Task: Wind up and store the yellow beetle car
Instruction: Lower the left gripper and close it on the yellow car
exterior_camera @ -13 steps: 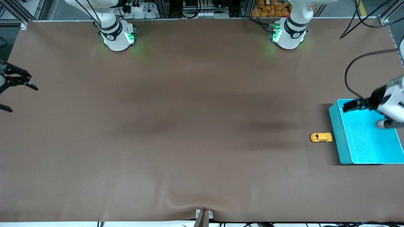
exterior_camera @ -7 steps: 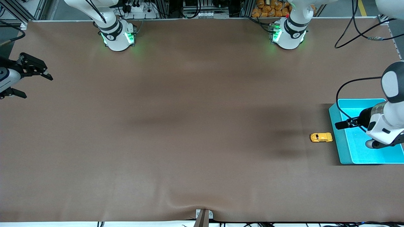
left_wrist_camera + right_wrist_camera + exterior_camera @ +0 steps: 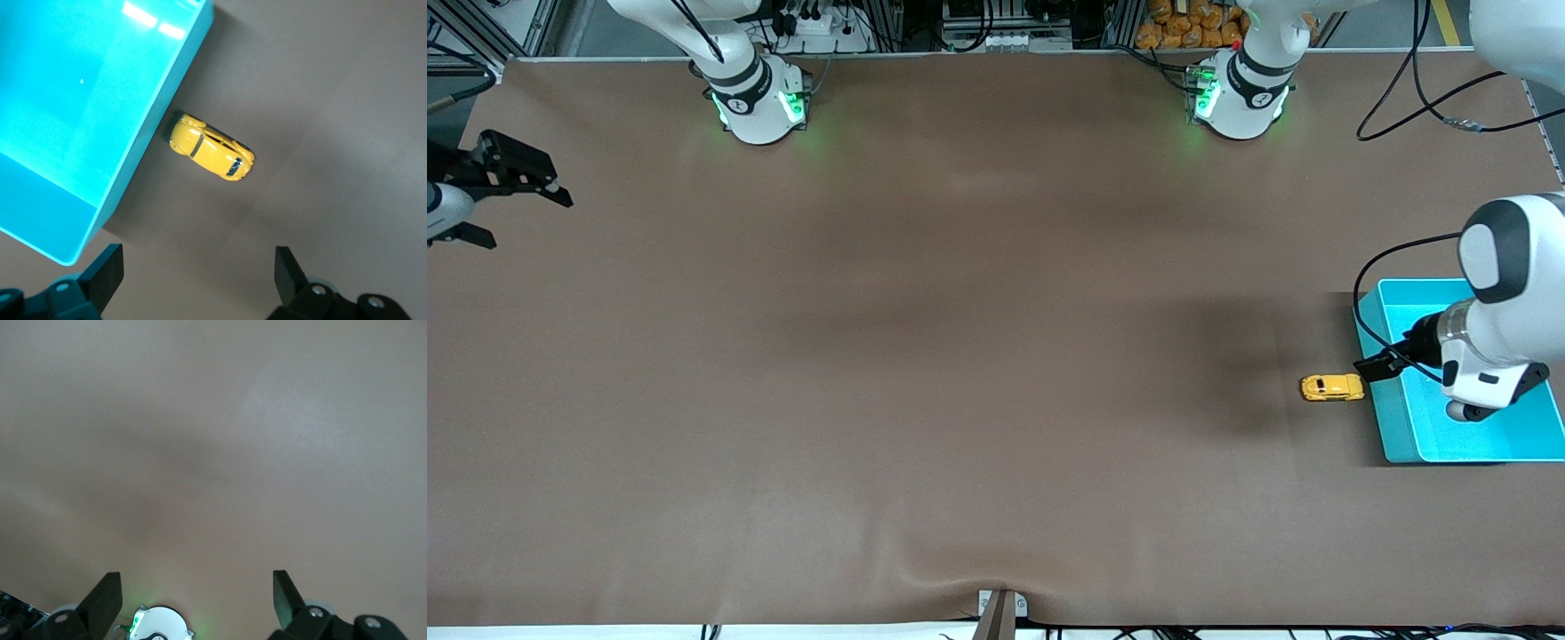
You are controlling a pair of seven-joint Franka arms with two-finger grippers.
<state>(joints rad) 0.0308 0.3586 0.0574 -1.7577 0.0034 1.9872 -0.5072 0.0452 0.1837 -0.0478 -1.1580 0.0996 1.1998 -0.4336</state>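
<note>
The turquoise bin (image 3: 1396,418) is cut off at the edge of the front view, and the left arm covers part of its inside. The yellow beetle car (image 3: 1332,388) stands on the brown counter (image 3: 960,356), just beside the bin wall, at the left arm's end. The left hand (image 3: 199,277) hangs over the bin rim near the car, its fingers wide open and holding nothing. The right hand (image 3: 503,196) waits over the counter's edge at the right arm's end, also open and empty.
</note>
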